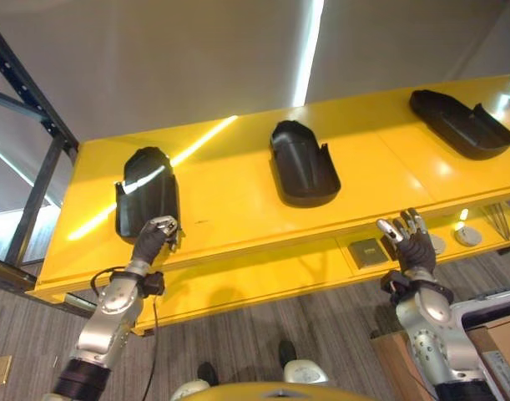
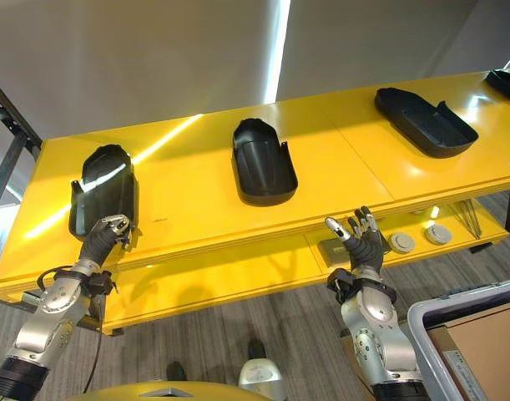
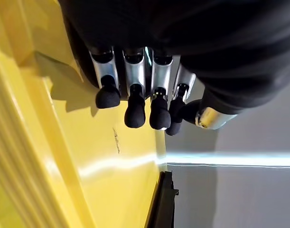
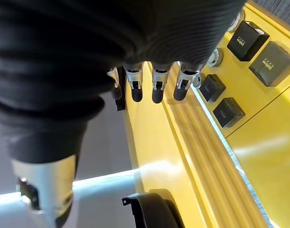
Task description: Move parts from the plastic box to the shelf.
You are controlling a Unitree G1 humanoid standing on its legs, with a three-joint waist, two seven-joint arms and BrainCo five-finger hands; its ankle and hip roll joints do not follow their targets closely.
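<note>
On the shelf (image 1: 238, 209), left hand (image 1: 152, 238) seemingly grips a part (image 1: 146, 194); right hand (image 1: 411, 242) spread, empty.

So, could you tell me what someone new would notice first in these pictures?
The glossy bright yellow shelf top dominates, with four curved black plastic parts spaced along it: left, middle, right and one cut off at the far right. The robot's left hand rests at the near end of the left part, while the right hand is raised with spread fingers before the shelf's front edge, holding nothing.
</note>
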